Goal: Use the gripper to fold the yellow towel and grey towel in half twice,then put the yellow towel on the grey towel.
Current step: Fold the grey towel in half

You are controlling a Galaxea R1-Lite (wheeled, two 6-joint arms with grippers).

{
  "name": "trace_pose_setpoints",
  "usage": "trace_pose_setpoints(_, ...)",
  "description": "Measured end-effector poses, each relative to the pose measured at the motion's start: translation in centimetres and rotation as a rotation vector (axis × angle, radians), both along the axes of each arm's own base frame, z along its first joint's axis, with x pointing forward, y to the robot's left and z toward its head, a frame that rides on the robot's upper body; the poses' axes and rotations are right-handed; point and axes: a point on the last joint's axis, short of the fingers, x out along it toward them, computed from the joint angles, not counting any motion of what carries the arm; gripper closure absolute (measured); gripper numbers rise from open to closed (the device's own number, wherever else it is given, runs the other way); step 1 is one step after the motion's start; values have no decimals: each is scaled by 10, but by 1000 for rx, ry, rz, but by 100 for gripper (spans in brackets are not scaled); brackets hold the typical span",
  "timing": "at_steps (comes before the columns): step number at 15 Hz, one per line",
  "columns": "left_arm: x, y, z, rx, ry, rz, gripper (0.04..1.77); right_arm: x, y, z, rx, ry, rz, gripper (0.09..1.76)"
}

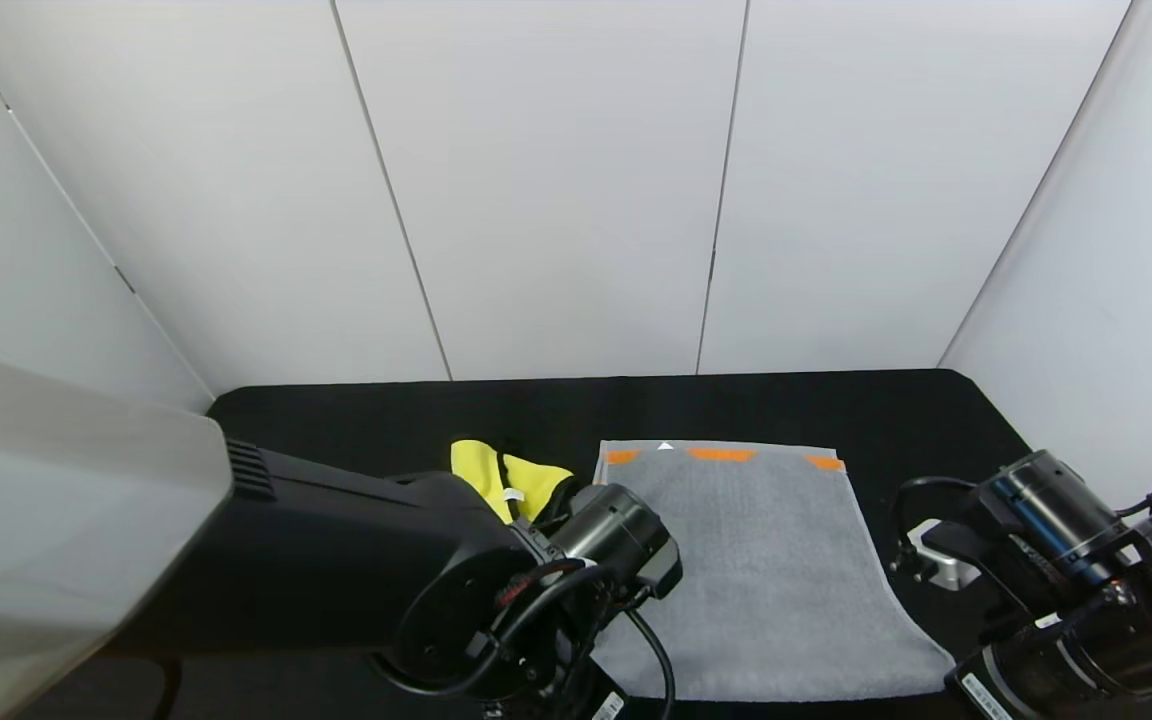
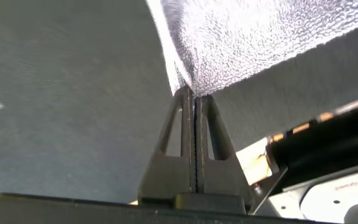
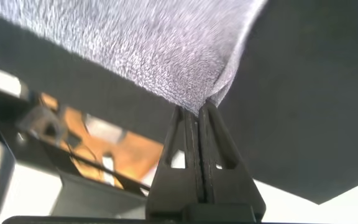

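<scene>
I have the grey towel (image 1: pixel 771 560) pinched at its two near corners, one in each tool, because lifting both corners together should let me carry that near edge over to the far edge, where the orange band (image 1: pixel 722 454) lies, for a first fold in half. My left tool (image 2: pixel 194 93) has its jaws pressed together on a bunched corner of grey terry, and my right tool (image 3: pixel 199 111) is pressed together on the other corner in the same way; in both wrist views the cloth rises from the tips, with the black surface (image 1: pixel 416 420) behind it. In the head view the grey towel lies spread in the lower middle of the frame, its band toward the wall, and it looks not yet folded. The yellow towel (image 1: pixel 501 477) sits rumpled just left of it, half hidden behind my left arm, with its white tag showing. It is close enough to the grey towel's left edge that I judge a wide swing of my left arm could brush it. A small silvery part of my right arm shows at right.
</scene>
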Motion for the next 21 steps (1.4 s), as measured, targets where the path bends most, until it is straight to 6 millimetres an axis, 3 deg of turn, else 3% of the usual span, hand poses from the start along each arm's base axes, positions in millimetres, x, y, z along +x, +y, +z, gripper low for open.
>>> trace_pose_setpoints(6,24,0,29,-87,-86,51,171,21,-3,26,58,-117,-82,172)
trace_pose_setpoints(12,54,-1,53,-165,-170,101,171,47,-8,38,109,-242,-141,172)
trace_pose_setpoints(21,100,-2,68,-236,-257,175,171,89,-9,52,172,-329,-242,172)
